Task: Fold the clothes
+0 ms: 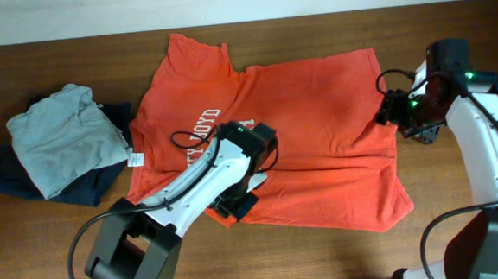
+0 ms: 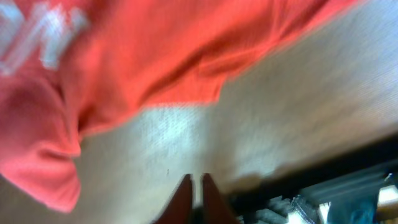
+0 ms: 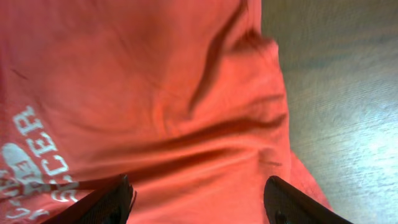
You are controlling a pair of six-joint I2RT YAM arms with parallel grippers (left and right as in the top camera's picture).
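Two arms reach over the wooden table (image 1: 450,23), and you have one orange shirt (image 1: 316,109) spread flat across its middle, collar toward the left, white lettering on the chest. Your left gripper (image 1: 235,203) sits at the shirt's near edge, on the left half. In the blurred left wrist view its fingers (image 2: 183,200) are pressed almost together with nothing between them, above bare wood, and the shirt's edge lies just beyond them. Your right gripper (image 1: 392,112) is at the shirt's right side, near the bottom hem. In the right wrist view its fingers (image 3: 112,196) are spread wide over wrinkled cloth, holding nothing; whether they touch the cloth you cannot tell. Well to the left, apart from the shirt, a folded grey garment (image 1: 63,138) lies on top of a dark one (image 1: 88,191).
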